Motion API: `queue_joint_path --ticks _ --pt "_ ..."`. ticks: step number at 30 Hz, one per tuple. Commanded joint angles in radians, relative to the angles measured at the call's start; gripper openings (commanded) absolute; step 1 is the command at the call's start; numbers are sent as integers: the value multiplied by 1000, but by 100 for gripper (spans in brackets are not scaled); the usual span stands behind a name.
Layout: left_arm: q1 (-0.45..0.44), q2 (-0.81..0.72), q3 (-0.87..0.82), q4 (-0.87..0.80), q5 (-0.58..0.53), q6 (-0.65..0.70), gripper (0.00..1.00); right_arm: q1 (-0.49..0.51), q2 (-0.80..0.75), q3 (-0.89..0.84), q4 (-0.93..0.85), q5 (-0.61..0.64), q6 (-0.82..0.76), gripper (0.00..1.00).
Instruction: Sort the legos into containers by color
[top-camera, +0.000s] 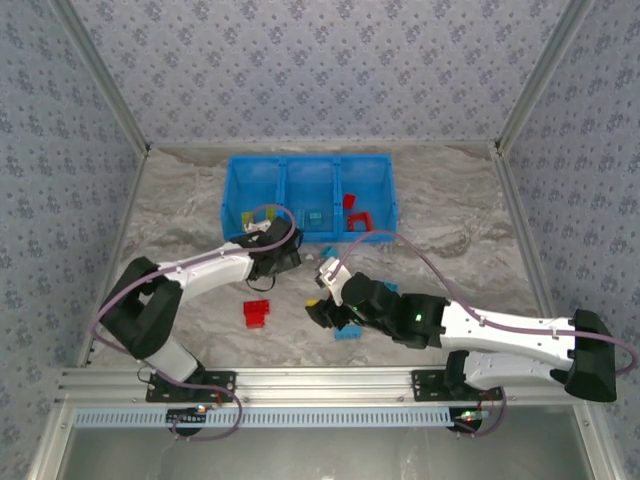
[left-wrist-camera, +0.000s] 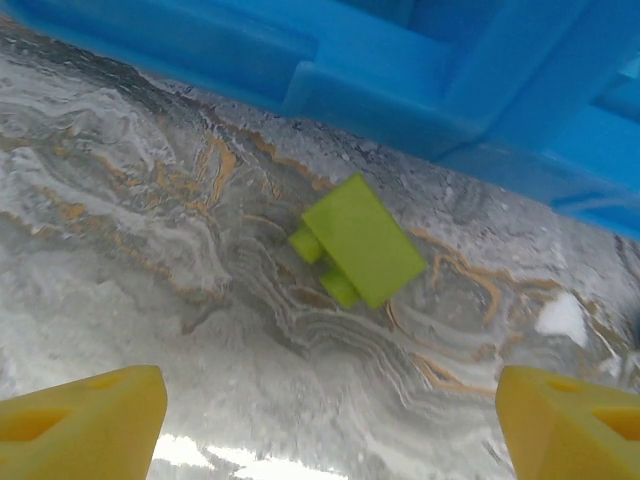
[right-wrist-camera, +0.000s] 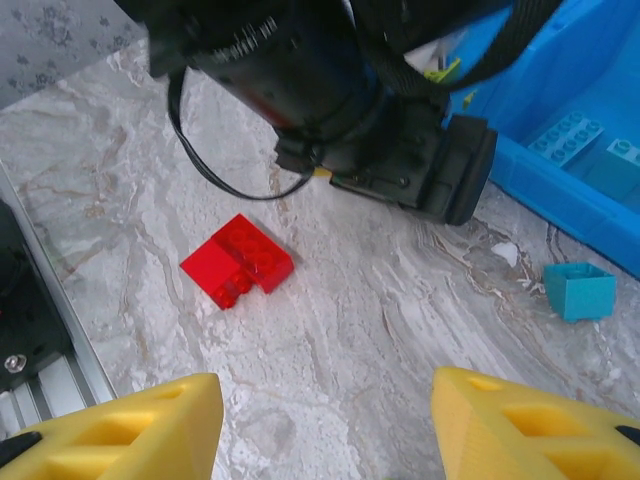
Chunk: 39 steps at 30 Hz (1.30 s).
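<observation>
1. Our left gripper (left-wrist-camera: 330, 395) has its fingers wide and empty. The yellow-green brick (left-wrist-camera: 355, 242) lies ahead of them on the table (left-wrist-camera: 140, 260), just beside the blue bin (left-wrist-camera: 400, 80) wall.
2. The brick's long axis runs diagonally across the finger gap, with its studs poking sideways. Closing on it askew could spin it away.
3. Our right gripper (right-wrist-camera: 325, 395), fingers apart and empty, sits close to the left arm (right-wrist-camera: 330, 90), so a bump seems possible.

Bright even light casts soft shadows (left wrist view blurs slightly)
</observation>
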Motion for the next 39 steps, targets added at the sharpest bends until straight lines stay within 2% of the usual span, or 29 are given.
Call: queue_joint_path --ticks 1,4,8,16,19,22,24,30,34,37,39 --pt "22 40 24 69 -59 -18 85 5 -17 -5 45 33 10 60" --pt "47 54 -15 168 -58 -9 81 3 -20 -11 54 30 20 60" --pt "56 95 -5 218 -42 33 79 3 -23 -12 46 32 27 60" --pt "56 135 1 209 -49 32 67 -5 -23 -13 36 41 39 60" --pt "57 133 -3 205 -59 32 48 -10 -21 -12 35 40 42 60" --pt "54 126 -4 196 -68 34 46 -13 -19 -12 34 38 47 60" --pt "51 115 -9 190 -73 36 32 -15 -16 -12 34 35 48 60" --pt "19 24 -31 95 -153 20 24 -20 -16 -3 47 22 24 60" --pt "13 -111 -47 -26 -162 16 20 -22 -8 18 86 4 -21 60" --pt "42 -214 -21 -130 -159 71 21 -23 24 54 121 -20 -57 61" --pt "94 -257 10 -161 -110 138 21 -22 67 84 147 -31 -73 62"
